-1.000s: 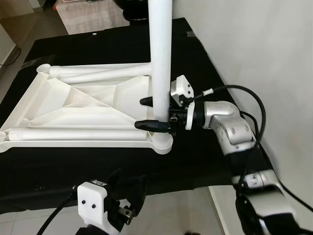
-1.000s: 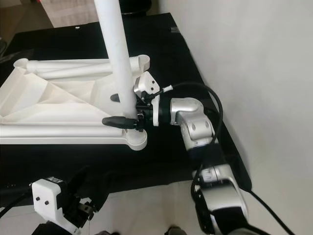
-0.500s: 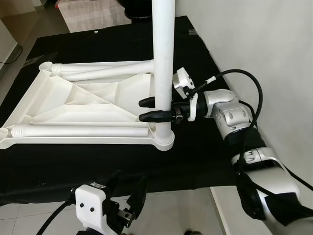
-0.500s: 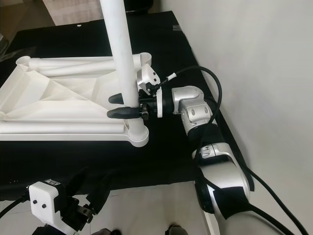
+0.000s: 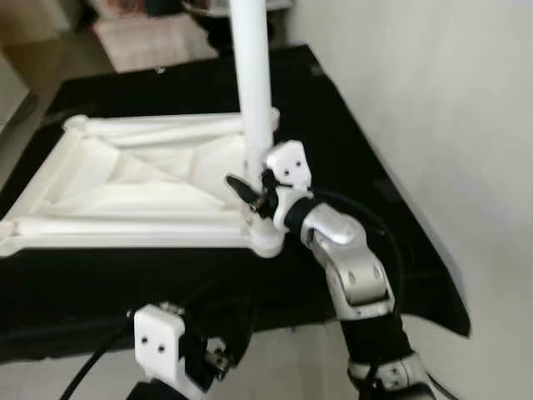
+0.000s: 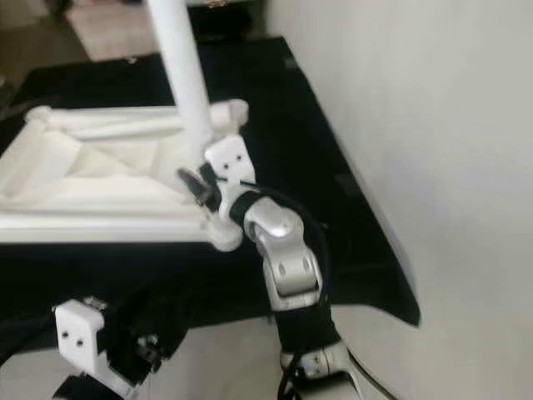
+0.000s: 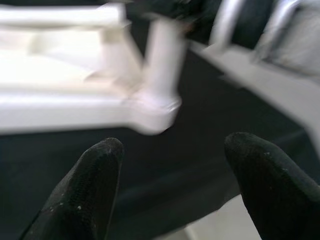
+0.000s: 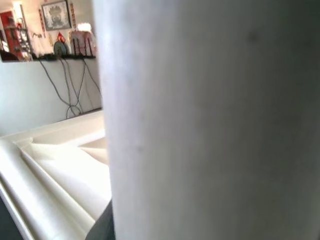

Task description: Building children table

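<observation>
The two long black fingers of the right gripper (image 5: 243, 193) clamp the lower part of a tall white plastic table leg (image 5: 252, 92) standing upright in the near right corner socket (image 5: 268, 242) of an upturned white plastic children's table top (image 5: 125, 187). The silver right arm (image 5: 350, 267) bends up from below to reach it. The right wrist view is taken up close by the leg's pale cylinder (image 8: 210, 120), with the table top's ribbed underside (image 8: 55, 170) beside it and a wall with hanging cables behind.

The table top lies underside up on a black cloth (image 5: 350, 158) spread over a work table, next to a white wall (image 5: 441, 125). Three more white legs lie flat along its near (image 5: 125, 227) and far (image 5: 158, 127) edges.

The left gripper (image 7: 172, 185) hangs low at the near edge of the cloth, fingers (image 7: 87, 190) spread apart and holding nothing. Its wrist camera looks toward the corner socket (image 7: 152, 107) and the black cloth (image 7: 165, 165). In the head views its white housing (image 5: 160, 337) sits against the cloth's near edge.
</observation>
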Available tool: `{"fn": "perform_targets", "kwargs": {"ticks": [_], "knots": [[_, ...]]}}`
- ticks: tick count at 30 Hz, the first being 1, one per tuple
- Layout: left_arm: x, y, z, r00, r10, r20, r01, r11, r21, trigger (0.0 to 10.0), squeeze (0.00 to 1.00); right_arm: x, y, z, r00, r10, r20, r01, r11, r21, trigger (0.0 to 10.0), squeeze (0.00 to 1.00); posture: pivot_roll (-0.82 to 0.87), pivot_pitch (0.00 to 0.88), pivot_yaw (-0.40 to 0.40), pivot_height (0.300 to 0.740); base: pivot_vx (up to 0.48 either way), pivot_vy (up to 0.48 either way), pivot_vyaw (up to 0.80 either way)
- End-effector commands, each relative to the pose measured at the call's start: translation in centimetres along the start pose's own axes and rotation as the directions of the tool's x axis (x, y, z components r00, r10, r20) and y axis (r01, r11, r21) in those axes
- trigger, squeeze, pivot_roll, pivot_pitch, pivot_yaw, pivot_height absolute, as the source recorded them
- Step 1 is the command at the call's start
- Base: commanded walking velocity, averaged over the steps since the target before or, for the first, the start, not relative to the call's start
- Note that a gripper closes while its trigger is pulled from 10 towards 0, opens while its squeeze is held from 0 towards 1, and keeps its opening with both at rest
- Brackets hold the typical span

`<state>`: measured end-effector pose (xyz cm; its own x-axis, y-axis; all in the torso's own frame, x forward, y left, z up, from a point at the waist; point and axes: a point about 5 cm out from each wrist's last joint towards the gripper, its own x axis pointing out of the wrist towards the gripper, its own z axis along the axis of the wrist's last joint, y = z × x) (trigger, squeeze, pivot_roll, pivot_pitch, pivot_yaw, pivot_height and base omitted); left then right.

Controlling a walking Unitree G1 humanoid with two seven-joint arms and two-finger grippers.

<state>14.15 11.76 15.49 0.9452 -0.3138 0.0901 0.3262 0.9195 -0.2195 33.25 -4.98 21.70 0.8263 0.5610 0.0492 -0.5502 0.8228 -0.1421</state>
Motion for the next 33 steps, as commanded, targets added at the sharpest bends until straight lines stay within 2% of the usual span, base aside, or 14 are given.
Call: {"fn": "perform_targets", "kwargs": {"ticks": [1,3,4,5,9,10,11,12,13,18,24,30,32,33], "knots": [[0.1,0.3,-0.4,1.0,0.017,-0.008,-0.017,1.0,0.001,10.0,0.0,1.1,-0.1,-2.5,0.992,-0.036,-0.124,0.041,0.998,0.041,0.0,0.0,0.1,0.156,0.023,0.74,0.0,0.0,0.0],[0.2,0.3,-0.4,1.0,0.031,0.0,-0.031,0.999,0.006,10.0,0.0,1.5,-0.3,-2.2,0.993,-0.029,-0.111,0.034,0.999,0.036,0.0,0.0,0.1,0.148,0.021,0.74,0.0,0.0,0.0],[0.2,0.4,-0.4,0.999,0.043,0.006,-0.043,0.999,0.012,10.0,0.0,1.7,-0.4,-2.0,0.995,-0.021,-0.102,0.024,0.999,0.028,0.8,0.0,0.1,0.148,0.021,0.74,0.0,0.0,0.0],[0.2,0.5,-0.4,0.999,0.05,0.008,-0.05,0.999,0.015,10.0,0.0,1.8,-0.6,-1.8,0.995,-0.02,-0.094,0.023,0.999,0.027,10.0,0.0,0.1,0.141,0.02,0.74,0.0,0.0,0.0],[0.3,0.6,-0.5,0.999,0.049,0.007,-0.049,0.999,0.013,10.0,0.0,1.4,-0.6,-1.2,0.998,-0.03,-0.06,0.032,0.999,0.034,10.0,0.0,0.08,0.136,0.028,0.74,0.0,0.0,0.0],[0.4,0.6,-0.5,0.999,0.045,0.006,-0.045,0.999,0.011,10.0,0.0,1.0,-0.6,-0.9,0.998,-0.043,-0.048,0.045,0.998,0.039,10.0,0.53,0.08,0.135,0.029,0.74,0.0,0.0,0.0],[0.5,0.7,-0.5,0.999,0.041,0.004,-0.041,0.999,0.008,10.0,0.0,0.5,-0.7,-0.7,0.998,-0.054,-0.035,0.055,0.997,0.046,10.0,1.0,0.08,0.132,0.032,0.74,0.0,0.0,0.0],[0.5,0.7,-0.5,0.999,0.041,0.004,-0.041,0.999,0.008,10.0,0.0,0.5,-0.7,-0.7,0.998,-0.054,-0.035,0.055,0.997,0.046,10.0,1.0,0.08,0.132,0.032,0.74,0.0,0.0,0.0],[0.8,0.9,-0.7,0.999,0.034,0.002,-0.034,0.999,0.005,10.0,0.0,-0.6,-1.5,-0.3,0.996,-0.091,-0.017,0.091,0.995,0.046,10.0,1.0,0.06,0.126,0.043,0.74,0.0,0.0,0.0],[1.1,1.0,-0.8,0.999,0.032,0.002,-0.033,0.999,0.004,10.0,0.0,-1.1,-2.2,-0.1,0.994,-0.112,-0.004,0.112,0.993,0.046,10.0,1.0,0.05,0.122,0.046,0.74,0.0,0.0,0.0],[1.6,1.5,-1.0,0.999,0.042,0.012,-0.042,0.999,0.01,10.0,0.0,-2.7,-4.7,1.7,0.987,-0.145,0.076,0.141,0.989,0.044,10.0,1.0,0.03,0.113,0.056,0.74,0.0,0.0,0.0],[1.7,1.8,-1.0,0.999,0.045,0.015,-0.046,0.999,0.013,10.0,0.0,-3.8,-4.3,2.9,0.991,-0.056,0.118,0.049,0.997,0.057,10.0,1.0,0.03,0.113,0.057,0.74,0.0,0.0,0.0],[1.7,2.0,-1.0,0.999,0.047,0.016,-0.047,0.999,0.016,10.0,0.0,-4.6,-3.3,3.8,0.988,0.043,0.152,-0.051,0.997,0.049,10.0,1.0,0.03,0.115,0.058,0.74,0.0,0.0,0.0],[1.7,2.0,-1.0,0.999,0.047,0.016,-0.047,0.999,0.016,10.0,0.0,-4.6,-3.3,3.8,0.988,0.043,0.152,-0.051,0.997,0.049,10.0,1.0,0.03,0.115,0.058,0.74,0.0,0.0,0.0]]}}
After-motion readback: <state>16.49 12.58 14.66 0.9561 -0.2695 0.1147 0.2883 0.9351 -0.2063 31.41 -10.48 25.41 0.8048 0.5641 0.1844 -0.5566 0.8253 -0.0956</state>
